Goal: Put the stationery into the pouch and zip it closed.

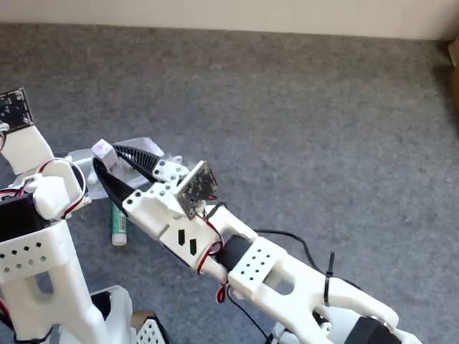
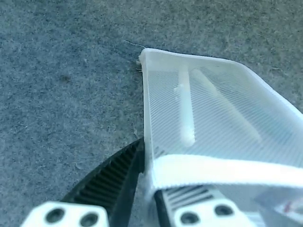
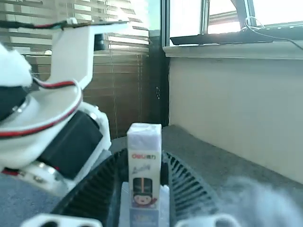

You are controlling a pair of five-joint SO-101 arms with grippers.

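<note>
Right hand [image 3: 144, 158] is closed narrow on a small boxed eraser [image 3: 144, 175]. It is pinched by its lower half, so the upper end stands clear of the fingertips. I judge that leaves free length to lead into an opening.

In the high view the eraser [image 1: 104, 151] is off the counter [image 1: 301, 107], carried right over the pouch [image 1: 136, 142].

Left hand [image 2: 150, 163] is clamped on the pouch [image 2: 213, 109] at its banded rim, near one corner. The mesh wall is lifted and tilted, not lying flat. My reading is that this grip props the mouth up so the other arm has a target. I cannot tell whether the mouth is actually gaping. Two long pale sticks [image 2: 185, 109] show through the mesh, already inside.

One green-and-white tube [image 1: 118, 224] lies on the counter between the two arms, near the pouch, untouched.

Assessment: this is the loading step, partly done. The eraser goes in next, then the tube; zipping has not begun.

Risk: the mesh looks limp, so the rim may fold under the eraser if I push rather than drop.
</note>
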